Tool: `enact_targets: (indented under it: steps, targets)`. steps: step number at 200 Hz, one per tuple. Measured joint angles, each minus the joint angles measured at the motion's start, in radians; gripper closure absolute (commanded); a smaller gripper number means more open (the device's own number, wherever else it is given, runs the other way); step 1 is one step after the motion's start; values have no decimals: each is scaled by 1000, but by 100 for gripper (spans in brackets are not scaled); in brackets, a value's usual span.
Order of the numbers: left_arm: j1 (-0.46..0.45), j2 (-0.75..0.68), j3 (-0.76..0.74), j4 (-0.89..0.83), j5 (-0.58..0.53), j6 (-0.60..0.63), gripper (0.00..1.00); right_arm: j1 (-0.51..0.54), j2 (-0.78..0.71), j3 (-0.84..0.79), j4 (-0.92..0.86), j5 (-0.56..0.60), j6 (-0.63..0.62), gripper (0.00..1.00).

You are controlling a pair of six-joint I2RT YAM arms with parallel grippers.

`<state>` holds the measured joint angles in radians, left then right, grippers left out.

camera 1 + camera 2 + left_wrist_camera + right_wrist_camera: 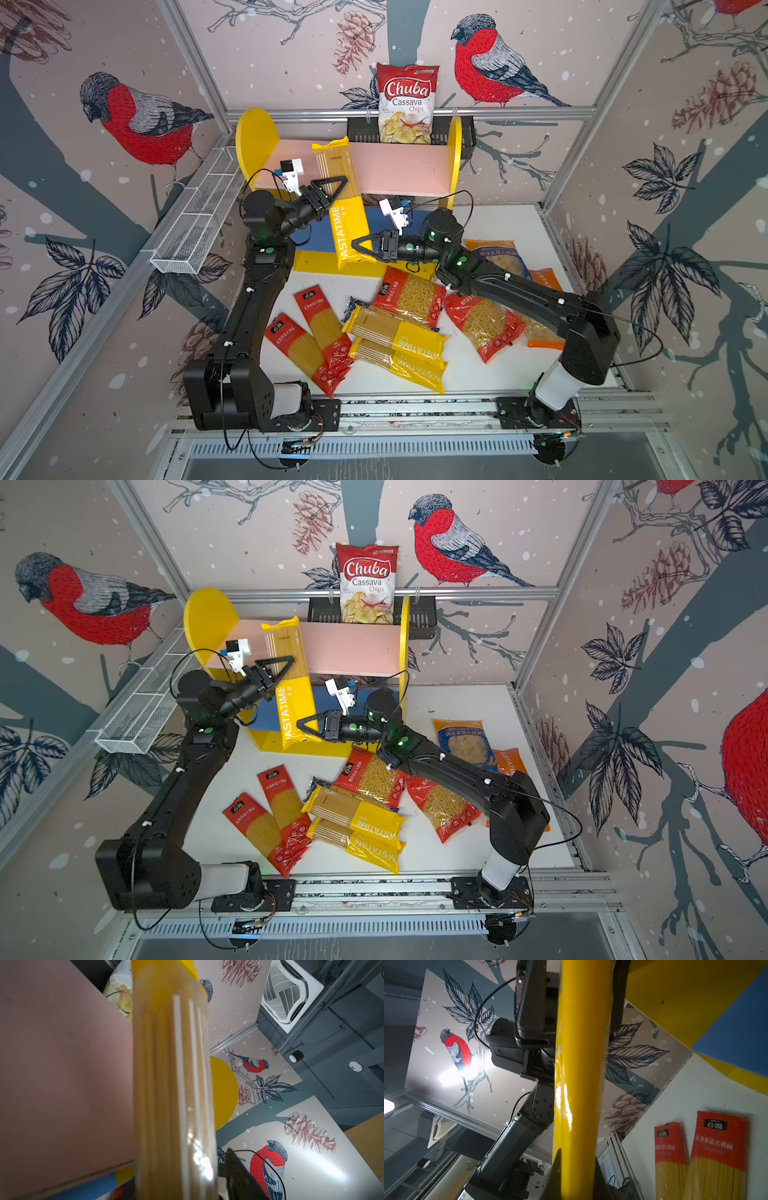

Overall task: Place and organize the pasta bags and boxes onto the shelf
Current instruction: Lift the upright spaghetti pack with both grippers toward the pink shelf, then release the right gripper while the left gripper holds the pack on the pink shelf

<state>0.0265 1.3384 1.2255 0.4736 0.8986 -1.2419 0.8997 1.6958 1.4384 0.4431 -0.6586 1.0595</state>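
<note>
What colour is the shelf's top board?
Pink. The top board shows best in a top view.

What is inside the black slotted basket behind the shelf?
A red-white Chuba cassava chips bag stands upright in the black basket. The shelf in front covers the basket's lower part, so the bag's bottom and the basket floor cannot be seen.
</note>
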Motion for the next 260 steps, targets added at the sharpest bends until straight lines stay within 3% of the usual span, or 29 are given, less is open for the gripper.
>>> enact_targets:
  steps: [27, 87, 125, 148, 206, 260]
  targets:
    - [42, -15, -45, 82, -1, -72, 20, -4, 61, 111, -5, 60, 77, 94]
    - [98, -150, -241, 220, -9, -202, 9, -11, 198, 327, -15, 255, 265, 83]
    - [99, -187, -269, 243, -34, -224, 5, -10, 269, 449, -60, 285, 301, 55]
    - [95, -188, -281, 238, -43, -224, 6, -10, 271, 453, -56, 286, 301, 48]
    - [-29, -196, -258, 151, -130, -167, 9, -10, 103, 167, -18, 250, 230, 31]
    - [-96, -167, -141, -53, -314, -73, 37, -12, -91, -155, 19, 237, 169, 31]
